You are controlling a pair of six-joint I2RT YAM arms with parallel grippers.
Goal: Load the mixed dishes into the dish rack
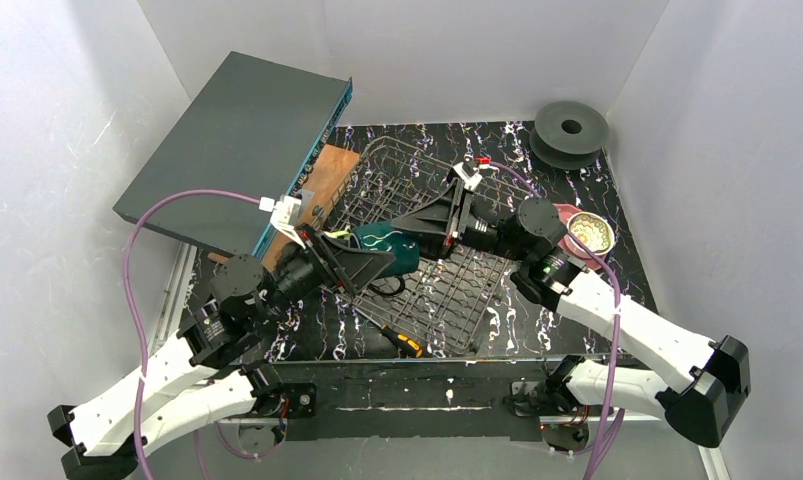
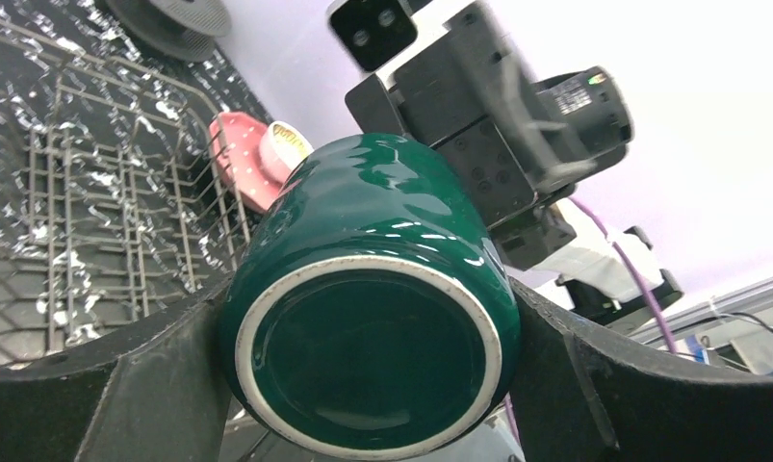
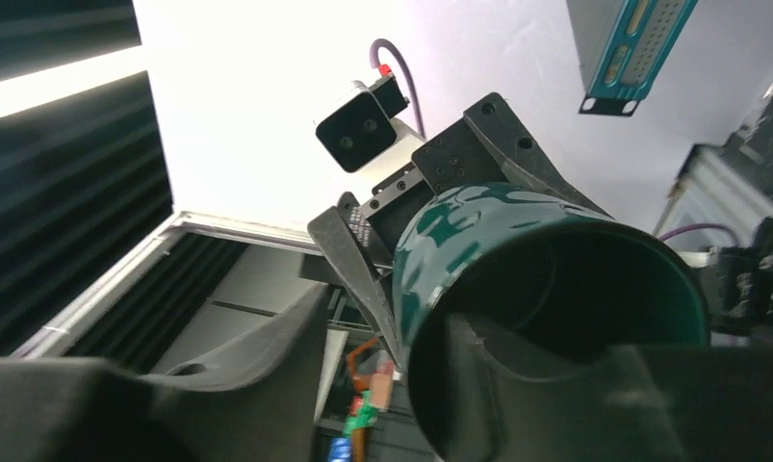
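My left gripper is clamped on the dark green mug. The mug lies on its side between my left fingers, one finger pressed to each flank and its unglazed foot ring turned back toward my left wrist.

My right gripper meets the same mug from the opposite end, facing its open mouth. These jaws are spread. One finger reaches inside the mug, and the other stands outside its wall with a gap showing between them, so they straddle the rim without pinching it.

The dish rack lies under both sets of jaws, and the mug hangs over its near-left part. The mug is well clear of the wire floor.

Past the mug from my left jaws, just outside the rack's wire side, sits the pink speckled scalloped plate with a pale cup on it. In the top view both are close behind my right wrist.

Below my left jaws, a yellow-black-handled screwdriver lies across the rack's near edge.
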